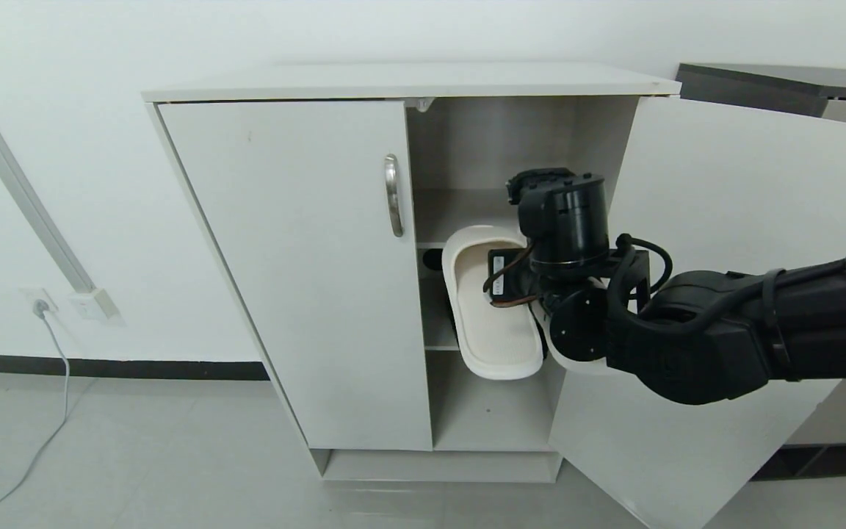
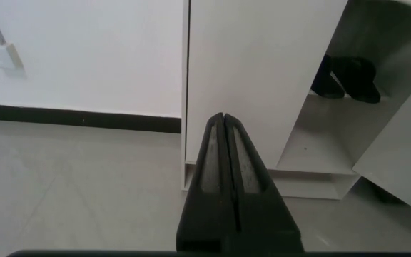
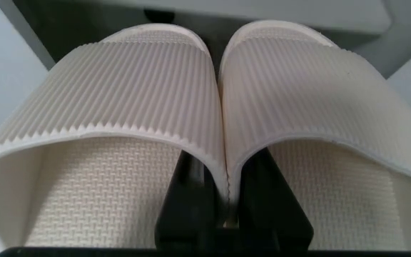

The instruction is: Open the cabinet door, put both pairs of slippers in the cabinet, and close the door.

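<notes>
Sitting pinched together in right hand, white slippers

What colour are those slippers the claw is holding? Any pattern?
Cream slippers, ribbed across the top; best seen in the right wrist view.

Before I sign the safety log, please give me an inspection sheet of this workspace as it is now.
Surface: grey floor, cabinet standing on it.
Job's things: right door open, left door shut; cream slippers at the opening; black slippers on a shelf inside.
Clutter: nothing seen.
End effectors: right end effector shut on cream slippers; left end effector shut, empty.
Cables: grey cord from wall socket to floor.
Surroundings: white wall, black skirting.
</notes>
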Motion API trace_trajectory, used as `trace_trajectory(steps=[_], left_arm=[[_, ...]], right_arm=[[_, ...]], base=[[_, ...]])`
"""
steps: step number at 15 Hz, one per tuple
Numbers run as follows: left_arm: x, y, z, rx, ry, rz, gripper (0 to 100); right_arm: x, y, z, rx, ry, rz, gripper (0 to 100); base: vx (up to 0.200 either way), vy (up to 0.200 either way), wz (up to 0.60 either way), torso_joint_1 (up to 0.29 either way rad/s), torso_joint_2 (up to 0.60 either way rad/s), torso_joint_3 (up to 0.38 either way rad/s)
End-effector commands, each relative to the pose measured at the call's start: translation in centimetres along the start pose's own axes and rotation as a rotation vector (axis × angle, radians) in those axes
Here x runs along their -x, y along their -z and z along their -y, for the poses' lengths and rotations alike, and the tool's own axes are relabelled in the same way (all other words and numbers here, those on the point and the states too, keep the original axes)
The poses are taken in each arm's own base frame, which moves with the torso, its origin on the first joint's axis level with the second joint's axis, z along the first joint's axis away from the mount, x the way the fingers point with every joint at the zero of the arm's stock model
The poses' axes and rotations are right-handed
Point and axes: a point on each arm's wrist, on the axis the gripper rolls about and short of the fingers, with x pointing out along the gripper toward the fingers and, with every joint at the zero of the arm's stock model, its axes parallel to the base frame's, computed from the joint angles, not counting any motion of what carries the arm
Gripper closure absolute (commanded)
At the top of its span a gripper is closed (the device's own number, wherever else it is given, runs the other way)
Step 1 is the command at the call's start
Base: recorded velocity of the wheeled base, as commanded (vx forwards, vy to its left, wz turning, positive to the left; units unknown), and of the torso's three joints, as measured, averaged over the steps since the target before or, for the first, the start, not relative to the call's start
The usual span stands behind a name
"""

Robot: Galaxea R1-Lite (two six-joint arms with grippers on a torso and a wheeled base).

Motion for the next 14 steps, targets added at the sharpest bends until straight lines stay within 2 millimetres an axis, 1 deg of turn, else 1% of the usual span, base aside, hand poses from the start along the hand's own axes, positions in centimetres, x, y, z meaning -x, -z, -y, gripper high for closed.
trace_trajectory(steps=[1,9,14], left_arm=[[0.00,-0.01,0.00,0.000,-0.002,0.000,100],[0.00,-0.01,0.00,0.003,-0.002,0.000,100],[0.00,-0.01,0.00,0.001,-0.002,0.000,100]], right_arm=[[0.02,-0.74,0.01,-0.015,0.005,0.018,100],[-0.11,-0.63,-0.09,-0.003,0.007,0.007,100],[-0.49,-0.01,-0.34,0.007,0.009,-0.004,100]], base=[[0.000,0.000,0.00,0.000,0.00,0.000],[0.000,0.000,0.00,0.000,0.00,0.000],[0.200,0.000,0.00,0.000,0.00,0.004]])
